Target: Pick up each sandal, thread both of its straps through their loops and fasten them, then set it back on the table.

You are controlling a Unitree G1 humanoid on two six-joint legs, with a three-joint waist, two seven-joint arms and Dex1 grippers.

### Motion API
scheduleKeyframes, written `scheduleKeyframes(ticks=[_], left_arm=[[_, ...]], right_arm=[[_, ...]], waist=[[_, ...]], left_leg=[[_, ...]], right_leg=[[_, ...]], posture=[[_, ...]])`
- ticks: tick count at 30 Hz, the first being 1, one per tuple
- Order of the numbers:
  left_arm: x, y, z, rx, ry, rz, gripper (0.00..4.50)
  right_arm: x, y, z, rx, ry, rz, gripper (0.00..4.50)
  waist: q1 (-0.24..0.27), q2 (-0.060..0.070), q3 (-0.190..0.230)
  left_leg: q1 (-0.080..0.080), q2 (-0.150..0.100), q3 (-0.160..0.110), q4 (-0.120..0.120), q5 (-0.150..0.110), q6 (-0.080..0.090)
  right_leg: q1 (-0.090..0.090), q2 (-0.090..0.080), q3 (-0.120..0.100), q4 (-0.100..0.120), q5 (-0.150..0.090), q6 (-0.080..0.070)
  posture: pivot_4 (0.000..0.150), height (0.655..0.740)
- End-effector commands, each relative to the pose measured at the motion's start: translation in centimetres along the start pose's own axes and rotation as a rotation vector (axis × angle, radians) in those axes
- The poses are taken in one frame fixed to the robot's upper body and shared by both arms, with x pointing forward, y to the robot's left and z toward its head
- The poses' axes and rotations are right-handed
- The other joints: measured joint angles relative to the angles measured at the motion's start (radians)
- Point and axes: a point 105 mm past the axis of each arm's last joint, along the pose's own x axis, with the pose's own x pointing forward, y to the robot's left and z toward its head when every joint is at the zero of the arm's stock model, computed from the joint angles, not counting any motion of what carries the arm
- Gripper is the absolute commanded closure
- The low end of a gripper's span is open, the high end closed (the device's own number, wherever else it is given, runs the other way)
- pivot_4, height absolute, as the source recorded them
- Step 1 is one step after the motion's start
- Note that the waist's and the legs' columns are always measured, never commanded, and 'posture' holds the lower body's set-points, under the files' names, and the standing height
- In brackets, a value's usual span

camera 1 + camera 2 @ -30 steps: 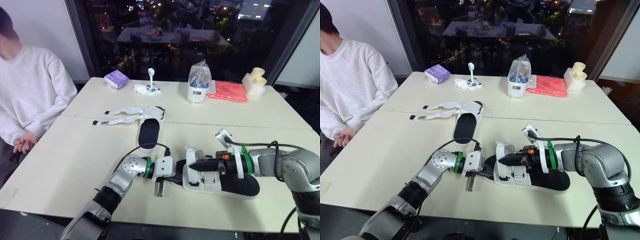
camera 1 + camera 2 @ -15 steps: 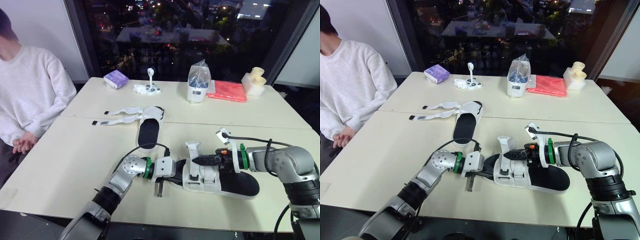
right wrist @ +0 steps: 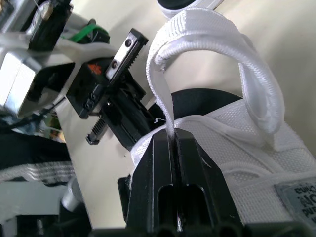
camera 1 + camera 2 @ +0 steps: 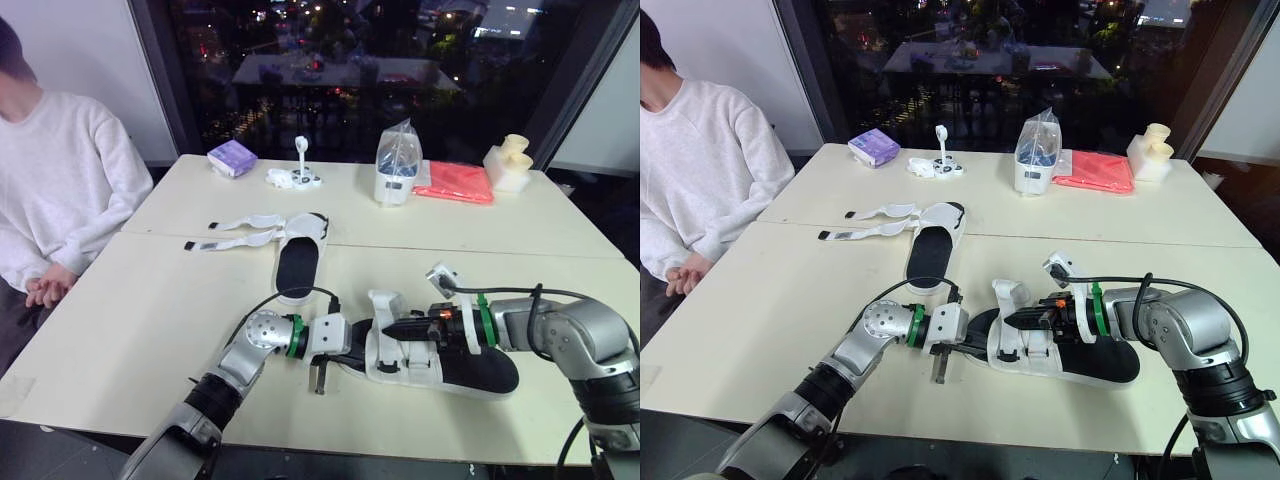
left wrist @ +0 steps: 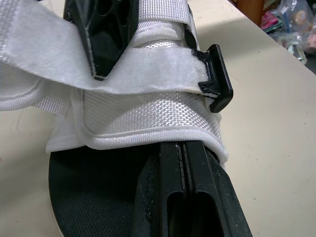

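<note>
Strap point(image 3: 256, 84) lower now — in right pincer point(image 3: 170, 137) grip

The near sandal point(image 4: 470, 368) lies on the table point(image 4: 130, 330) at lower centre, with the left gripper point(image 4: 356, 352) at its left end and the right gripper point(image 4: 386, 328) over its strap point(image 4: 385, 303). The 2nd sandal point(image 4: 298, 262) lies behind it, centre left, and a person point(image 4: 60, 190) sits at the left edge.
</note>
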Motion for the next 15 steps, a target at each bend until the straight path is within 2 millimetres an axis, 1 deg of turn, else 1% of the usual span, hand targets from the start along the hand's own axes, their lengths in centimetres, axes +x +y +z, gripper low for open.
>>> scheduleKeyframes(ticks=[1,2,8,11,15], left_arm=[[0.4,-3.9,-4.7,-0.135,0.167,-0.125,4.5],[0.5,-3.9,-4.7,-0.135,0.167,-0.125,4.5],[0.5,-3.8,-4.7,-0.137,0.166,-0.122,4.5],[0.6,-3.8,-4.7,-0.138,0.166,-0.12,4.5],[0.6,-3.8,-4.7,-0.138,0.164,-0.118,4.5]], right_arm=[[-0.1,0.0,-0.7,-0.041,0.029,-0.019,4.47],[-0.2,0.0,-0.7,-0.043,0.029,-0.017,4.47],[-0.3,1.8,-1.2,-0.092,0.067,0.049,4.47],[-0.4,2.1,-1.5,-0.093,0.083,0.061,4.47],[-0.2,2.7,-2.5,-0.109,0.109,0.067,4.47]], waist=[[0.0,0.0,0.0],[0.0,0.0,0.0],[0.001,0.0,0.0],[0.001,0.0,0.0],[0.001,0.0,0.0]], left_leg=[[0.0,0.0,0.0,0.0,0.0,0.0],[0.0,0.0,0.0,0.0,0.0,0.0],[0.0,0.0,0.0,0.0,0.0,0.0],[0.0,0.0,0.0,0.0,0.0,0.0],[0.0,0.0,0.0,0.0,0.0,0.0]], right_leg=[[0.0,0.0,0.0,0.0,0.0,0.0],[0.0,0.0,0.0,0.0,0.0,0.0],[0.0,0.0,0.0,0.0,0.0,0.0],[0.0,0.0,0.0,-0.001,0.0,0.0],[0.001,0.0,0.0,-0.001,0.0,0.0]], posture=[[0.15,0.74],[0.15,0.74],[0.15,0.74],[0.15,0.74],[0.15,0.74]])
